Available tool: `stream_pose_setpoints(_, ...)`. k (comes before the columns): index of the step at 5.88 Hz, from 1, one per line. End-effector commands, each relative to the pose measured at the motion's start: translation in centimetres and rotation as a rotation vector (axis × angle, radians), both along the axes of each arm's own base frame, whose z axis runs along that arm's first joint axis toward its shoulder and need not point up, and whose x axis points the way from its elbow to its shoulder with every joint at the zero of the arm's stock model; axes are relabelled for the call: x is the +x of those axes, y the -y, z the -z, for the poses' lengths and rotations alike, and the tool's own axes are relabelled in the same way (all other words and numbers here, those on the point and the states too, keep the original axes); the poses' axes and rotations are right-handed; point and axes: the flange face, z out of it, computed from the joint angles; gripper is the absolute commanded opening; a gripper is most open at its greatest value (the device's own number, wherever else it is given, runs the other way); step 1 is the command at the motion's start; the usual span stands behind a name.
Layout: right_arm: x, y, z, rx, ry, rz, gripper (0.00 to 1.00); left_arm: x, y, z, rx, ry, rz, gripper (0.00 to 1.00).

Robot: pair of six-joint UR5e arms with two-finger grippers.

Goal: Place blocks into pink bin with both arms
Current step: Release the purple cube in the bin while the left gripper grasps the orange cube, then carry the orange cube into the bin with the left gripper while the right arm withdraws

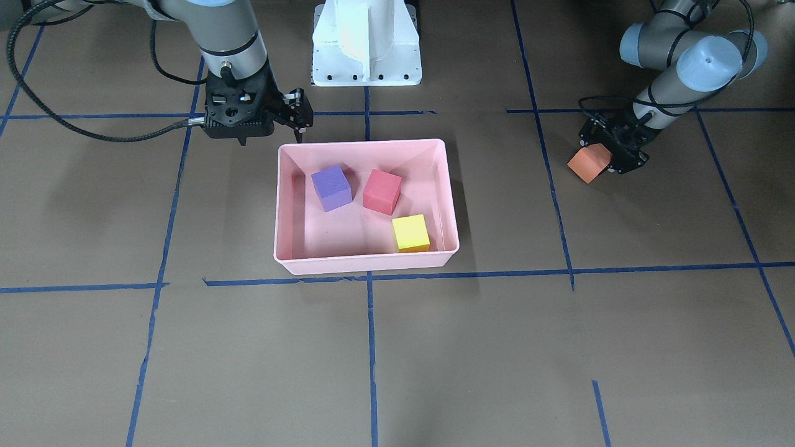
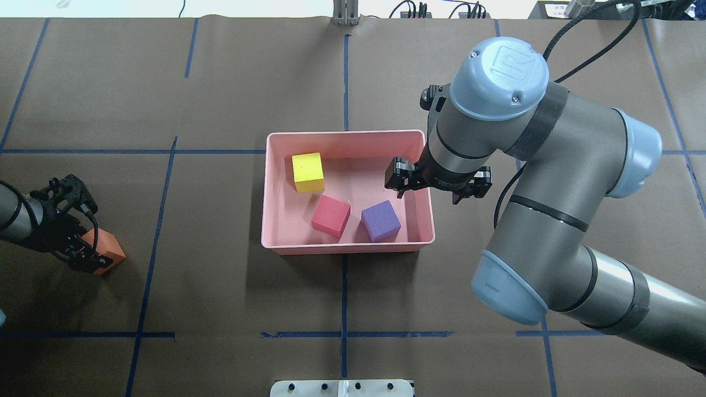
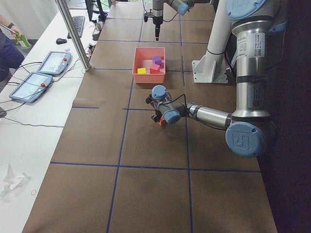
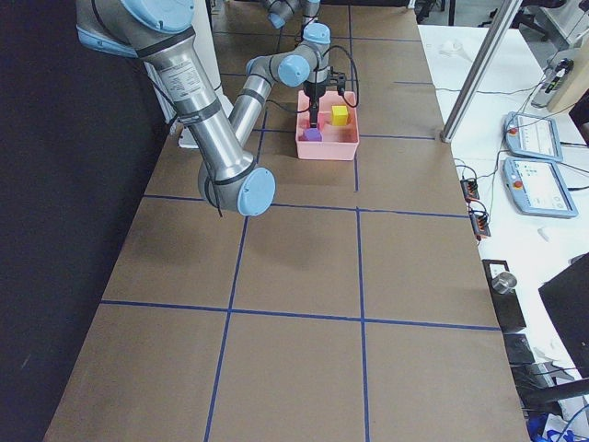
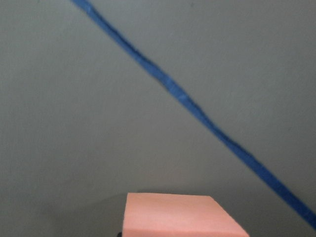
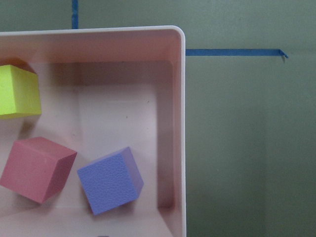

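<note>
From the front-facing view, the pink bin (image 1: 366,264), a shallow smooth plastic rectangle with a thin rim and rounded corners, sits mid-worktop (image 1: 472,366) on matte brown paper crossed by blue tape (image 1: 371,347). Three matte foam cubes lie inside. The purple cube (image 1: 331,187) and red cube (image 1: 382,191) sit just beside each other nearer the robot's edge. The yellow-green cube (image 1: 410,233) sits against the wall on the operators' side. The right gripper (image 1: 272,135) hangs by the bin's right-hand wall, fingers spread wide and empty. Toward the worktop's left end, the left gripper (image 1: 612,158) is closing on the orange cube (image 1: 589,162), which sits tilted.

In the right wrist view, the purple cube's faces show a fine stippled grain. Overhead, the orange cube pokes out past the black fingers.

In the exterior left view, the left arm (image 3: 209,114) reaches low over the paper with the orange cube under its wrist. The exterior right view shows the bin small and far.

The left wrist view shows the orange cube's flat top face at the lower edge and a blurred diagonal tape line. The right wrist view shows the bin's rounded corner and the purple cube nearest that wall.
</note>
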Motion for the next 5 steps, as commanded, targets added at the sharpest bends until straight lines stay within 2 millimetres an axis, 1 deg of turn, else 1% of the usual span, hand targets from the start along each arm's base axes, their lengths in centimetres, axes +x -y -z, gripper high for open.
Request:
stream_pose_setpoints(1, 4.8, 3.2, -3.4, 0.091, -0.018, 0.096, 1.00, 0.1, 4.6, 5.9, -0.053, -0.060, 0.137, 0.41)
stream_pose_setpoints(2, 9.7, 5.5, -6.5, 0.124, -0.011, 0.158, 1.00, 1.1, 7.7, 11.4, -0.128, -0.080, 0.216, 0.42)
stream_pose_setpoints(3, 15.0, 7.3, -10.2, 0.166, -0.016, 0.208, 1.00, 2.9, 9.8, 18.7, -0.216, -0.053, 0.263, 0.42)
stream_pose_setpoints(4, 20.2, 8.1, -14.0, 0.201, -0.009, 0.258, 1.00, 4.6, 11.4, 26.6, -0.346, -0.037, 0.337, 0.43)
stream_pose_setpoints(5, 24.6, 8.2, -17.0, 0.228, 0.003, 0.289, 1.00, 6.4, 11.4, 32.3, -0.445, -0.044, 0.384, 0.43)
